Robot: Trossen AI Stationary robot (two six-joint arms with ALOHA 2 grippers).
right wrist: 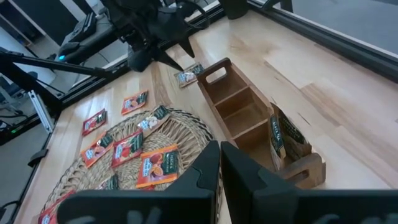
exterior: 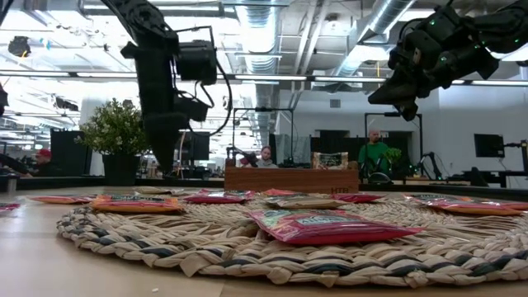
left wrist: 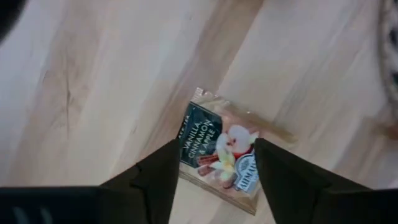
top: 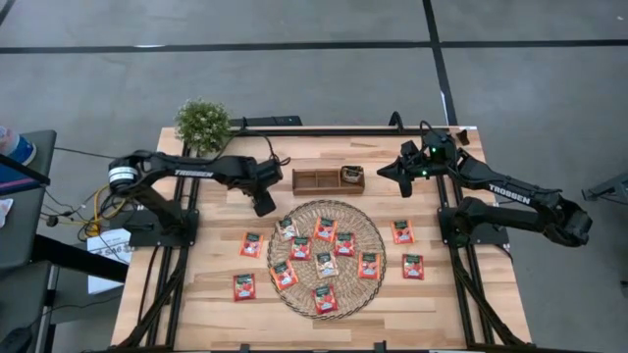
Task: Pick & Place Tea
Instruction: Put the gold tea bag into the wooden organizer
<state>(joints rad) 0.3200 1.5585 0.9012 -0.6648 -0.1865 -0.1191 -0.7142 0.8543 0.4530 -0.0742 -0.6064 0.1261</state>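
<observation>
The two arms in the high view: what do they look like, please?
Both are black, jointed arms with white TROSSEN lettering. The left arm has a silver ring at its elbow and black cables nearby. The right arm shows small green lights near its wrist.

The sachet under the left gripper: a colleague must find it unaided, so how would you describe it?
Start at the wooden tray at the table's far side. Just off its left end, on bare wood, lies one tea sachet below the open left gripper. Unlike the red-orange ones, it is pale with a dark green panel reading vanilla, cinnamon and apple.
</observation>
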